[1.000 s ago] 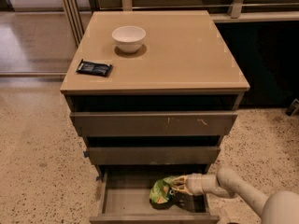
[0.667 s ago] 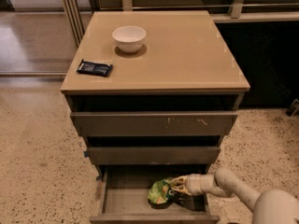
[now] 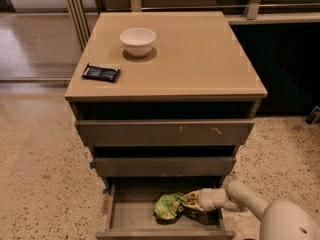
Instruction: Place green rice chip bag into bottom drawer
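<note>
The green rice chip bag (image 3: 167, 207) lies inside the open bottom drawer (image 3: 113, 210), near its middle, with its dark end to the right. My gripper (image 3: 190, 200) reaches into the drawer from the right on a pale arm and is opening at the right end of the bag. The bag looks to be low in the drawer, at or just above its floor. The right part of the drawer's floor is hidden behind my arm.
The cabinet top (image 3: 200, 59) carries a white bowl (image 3: 138, 40) and a small dark-blue packet (image 3: 101, 73). The two upper drawers (image 3: 165, 133) stand slightly pulled out. A speckled floor (image 3: 40, 174) surrounds the cabinet. A dark wall panel stands to the right.
My gripper and the bag have moved a little to the left within the bottom drawer. Nothing else has moved.
</note>
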